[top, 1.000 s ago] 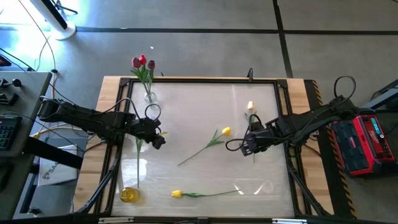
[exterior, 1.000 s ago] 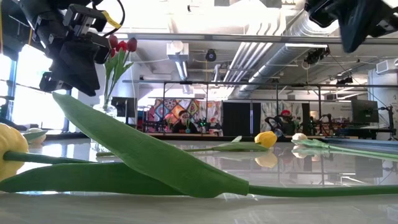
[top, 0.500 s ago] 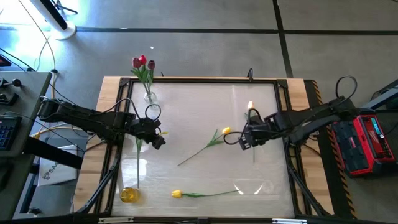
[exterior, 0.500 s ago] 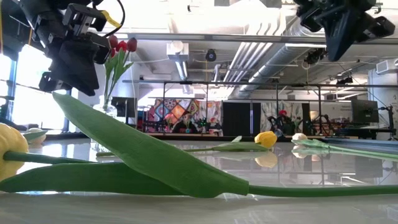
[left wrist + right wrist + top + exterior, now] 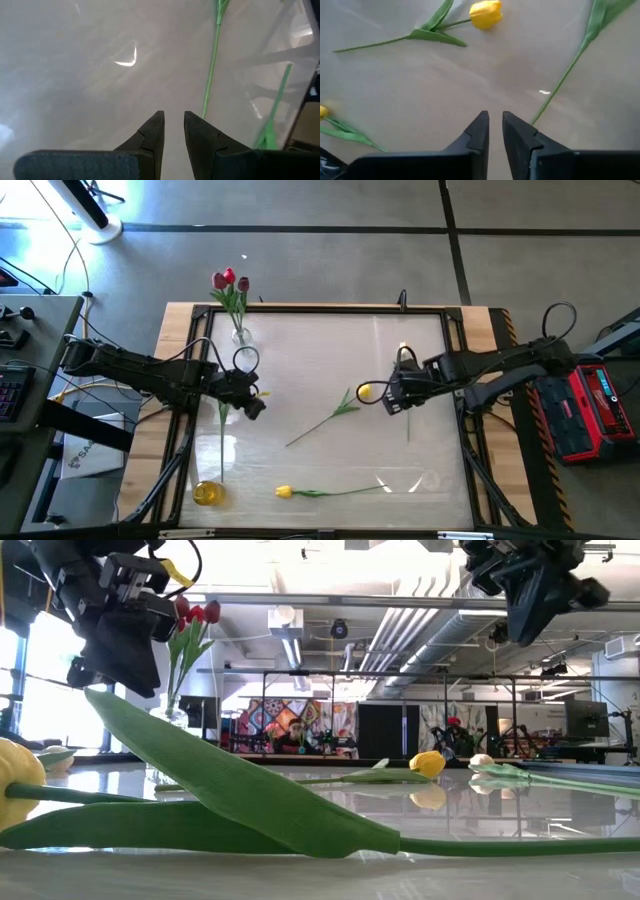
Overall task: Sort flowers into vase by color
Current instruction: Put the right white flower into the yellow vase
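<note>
my right hand (image 5: 388,398), fingers slightly parted and grasping nothing, hovers beside a yellow tulip (image 5: 364,391); left hand (image 5: 255,406) likewise empty.

The right hand (image 5: 388,397) now sits farther toward the table's middle and a little farther back than a second ago, right beside the head of the yellow tulip (image 5: 364,391) lying mid-table. It has moved over the cream-white tulip (image 5: 403,351), whose stem end now shows in front of it. Its fingers (image 5: 479,131), pressed together before, now stand slightly apart with nothing between them.
</note>
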`<action>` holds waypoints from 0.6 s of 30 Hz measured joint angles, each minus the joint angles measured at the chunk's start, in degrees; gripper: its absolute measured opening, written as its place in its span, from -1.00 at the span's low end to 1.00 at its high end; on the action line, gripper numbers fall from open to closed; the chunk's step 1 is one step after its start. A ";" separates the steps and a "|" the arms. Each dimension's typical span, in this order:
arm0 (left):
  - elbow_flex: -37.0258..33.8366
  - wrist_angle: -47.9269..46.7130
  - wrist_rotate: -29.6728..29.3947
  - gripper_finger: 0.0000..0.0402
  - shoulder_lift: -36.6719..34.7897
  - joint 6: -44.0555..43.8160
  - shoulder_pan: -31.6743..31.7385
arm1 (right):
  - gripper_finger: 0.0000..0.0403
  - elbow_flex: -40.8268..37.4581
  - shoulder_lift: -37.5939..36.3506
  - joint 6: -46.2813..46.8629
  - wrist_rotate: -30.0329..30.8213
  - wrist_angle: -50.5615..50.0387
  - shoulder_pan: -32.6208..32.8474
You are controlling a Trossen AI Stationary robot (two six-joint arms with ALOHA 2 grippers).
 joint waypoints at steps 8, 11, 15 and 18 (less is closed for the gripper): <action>0.00 0.07 -0.38 -0.70 0.00 3.92 0.00 | -0.69 0.00 0.00 -7.22 -1.37 6.87 -6.77; 0.00 0.36 0.49 -0.70 0.00 2.94 0.00 | -0.69 0.00 0.00 -8.67 1.02 9.97 -7.12; 0.00 2.77 0.53 -0.70 0.00 5.28 0.00 | -0.69 0.00 0.00 -8.35 4.16 10.89 -8.31; 0.00 4.68 0.54 -0.70 0.00 6.39 0.00 | -0.69 0.00 0.00 -5.60 6.09 7.34 -8.88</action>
